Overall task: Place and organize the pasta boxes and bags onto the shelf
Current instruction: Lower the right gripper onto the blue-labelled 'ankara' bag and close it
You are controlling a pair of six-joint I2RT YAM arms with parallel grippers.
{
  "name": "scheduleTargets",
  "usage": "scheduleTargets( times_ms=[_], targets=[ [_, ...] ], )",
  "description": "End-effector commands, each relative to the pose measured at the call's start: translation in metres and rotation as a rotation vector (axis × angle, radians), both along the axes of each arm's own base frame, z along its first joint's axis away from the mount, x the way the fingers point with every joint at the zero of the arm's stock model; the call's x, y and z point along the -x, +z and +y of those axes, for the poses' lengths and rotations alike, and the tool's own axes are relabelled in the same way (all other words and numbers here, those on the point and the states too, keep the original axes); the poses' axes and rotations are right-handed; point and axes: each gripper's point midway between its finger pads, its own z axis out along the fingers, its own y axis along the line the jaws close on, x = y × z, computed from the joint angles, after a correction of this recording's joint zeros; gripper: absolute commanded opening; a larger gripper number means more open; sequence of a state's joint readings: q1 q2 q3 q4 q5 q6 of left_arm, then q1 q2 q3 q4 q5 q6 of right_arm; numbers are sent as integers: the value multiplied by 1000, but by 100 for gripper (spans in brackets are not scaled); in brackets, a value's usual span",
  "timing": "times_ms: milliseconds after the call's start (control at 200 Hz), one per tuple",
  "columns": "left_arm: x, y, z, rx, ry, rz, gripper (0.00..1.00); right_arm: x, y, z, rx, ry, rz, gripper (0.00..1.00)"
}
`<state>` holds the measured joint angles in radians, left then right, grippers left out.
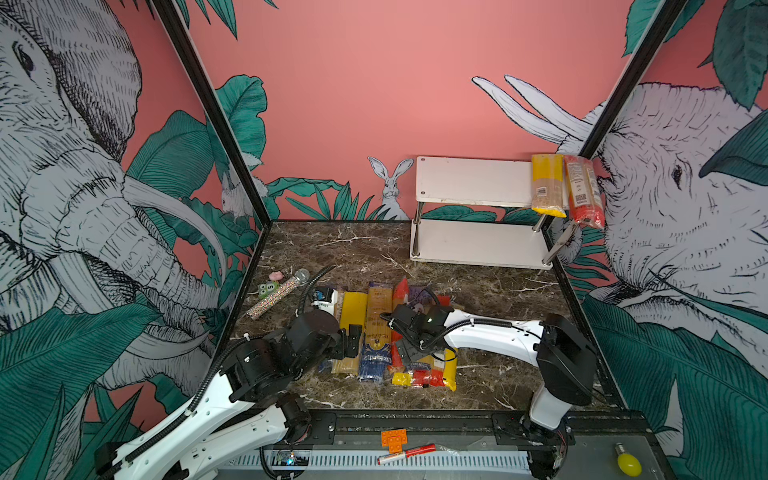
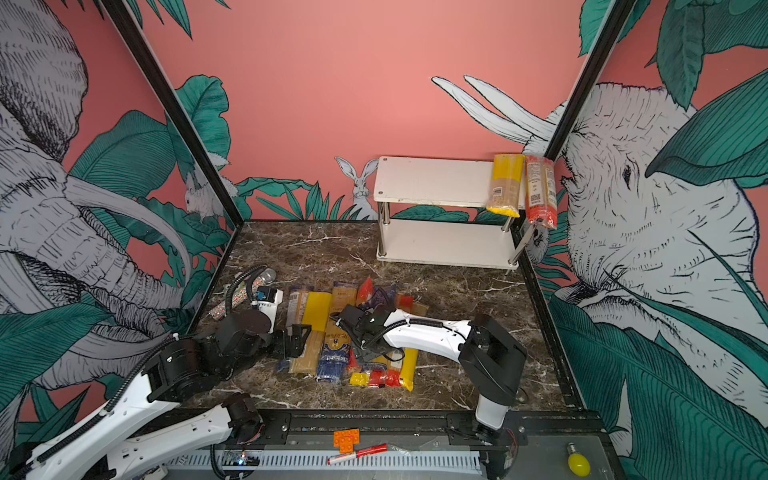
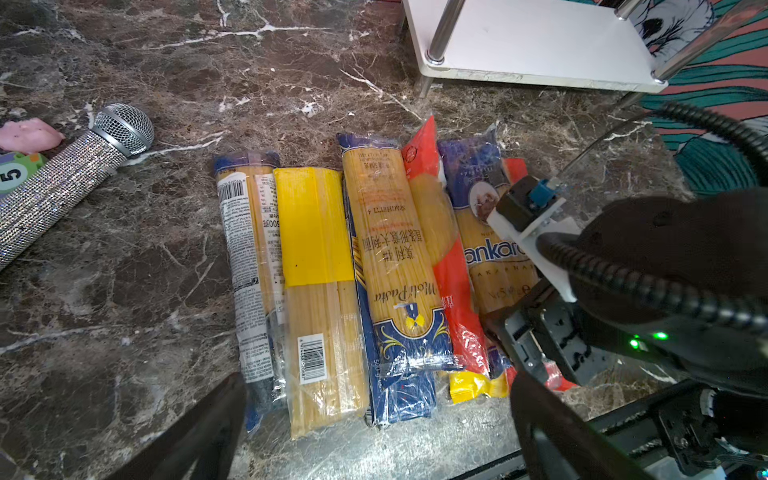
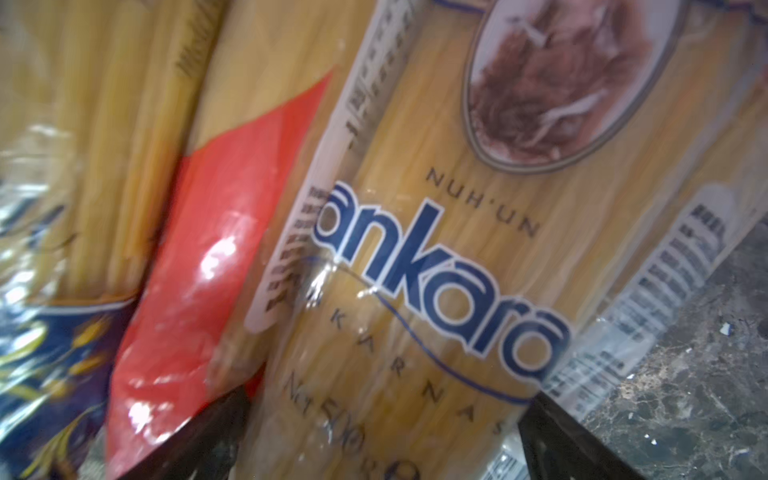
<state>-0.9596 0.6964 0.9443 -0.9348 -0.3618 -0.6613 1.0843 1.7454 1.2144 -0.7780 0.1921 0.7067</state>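
1. Shelf [image 1: 473,180]: white, two tiers. A yellow-ended pack [image 1: 547,183] and a red pack [image 1: 584,191] lie on its top board.
2. Other pasta packs [image 3: 316,232]: a row on the table in front of the shelf.
3. "NUH'UN ankara" bag [image 4: 436,270]: the right gripper [image 4: 386,401], jaws fully spread, sits astride it.
4. "Moli Pasta" bag [image 3: 395,249]: two packs along the row.
5. Left gripper [image 3: 378,382]: spread wide, empty.

- On the shelf [image 1: 469,178], the top board is free at left and middle; two packs [image 1: 547,185] fill its right end.
- The lower board is free, reachable from the near side between the posts [image 1: 418,226].
- The table [image 1: 353,249] between shelf and pack row [image 1: 378,316] is open.
- A microphone [image 1: 278,293] lies by the left wall.
- The right arm [image 1: 490,332] hangs low over the row, the left arm higher.
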Motion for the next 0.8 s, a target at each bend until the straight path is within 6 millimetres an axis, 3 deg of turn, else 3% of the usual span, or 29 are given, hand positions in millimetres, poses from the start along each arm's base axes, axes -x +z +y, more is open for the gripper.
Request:
scheduleTargets(
  times_ms=[0, 260, 310, 630, 770, 795],
  targets=[
    [-2, 16, 5, 13, 19, -40, 99, 1, -7, -33, 137, -26, -21, 99],
    [-5, 20, 10, -4, 32, -65, 99, -7, -4, -108, 224, -124, -14, 94],
    [-6, 20, 9, -7, 32, -68, 99, -10, 7, -114, 200, -126, -33, 94],
    [-10, 24, 0, -22, 11, -68, 99, -23, 9, -77, 70, -16, -25, 93],
    [-9, 26, 4, -15, 19, -72, 99, -25, 6, -67, 39, -3, -16, 91],
    [-8, 27, 5, -16, 21, -74, 99, -25, -2, -67, 58, 0, 1, 91]
  ],
)
